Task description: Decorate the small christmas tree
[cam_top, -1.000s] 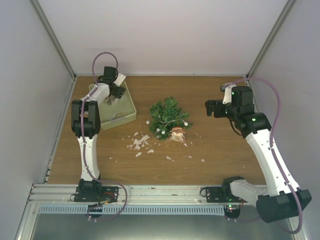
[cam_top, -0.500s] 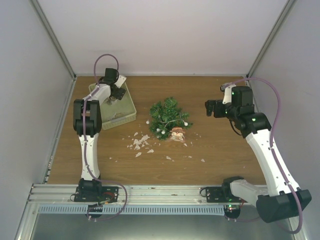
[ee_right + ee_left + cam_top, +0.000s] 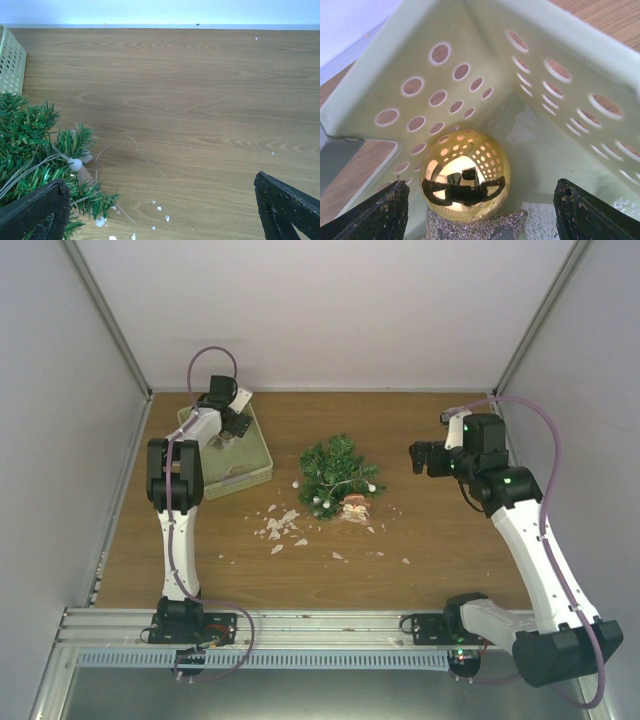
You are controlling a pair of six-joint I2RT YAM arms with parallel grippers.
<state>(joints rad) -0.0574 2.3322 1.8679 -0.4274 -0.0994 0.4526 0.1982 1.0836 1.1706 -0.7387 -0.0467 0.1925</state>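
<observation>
Fingers (image 3: 375, 215) on both arms wide, empty.

**Left arm edges right over the basket**

The left arm (image 3: 175, 475) shifts a touch. Its dark elbow block now sits slightly further right and further from the desk's near edge than a second ago. The left gripper (image 3: 228, 435) drifts right with it above the pale basket (image 3: 262, 465). Over the last half second it barely moves.

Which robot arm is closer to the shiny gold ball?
Left. The left arm reaches into the basket, its open jaws aimed at the gold ball. The right arm is across the table, beside the small christmas tree.
</observation>
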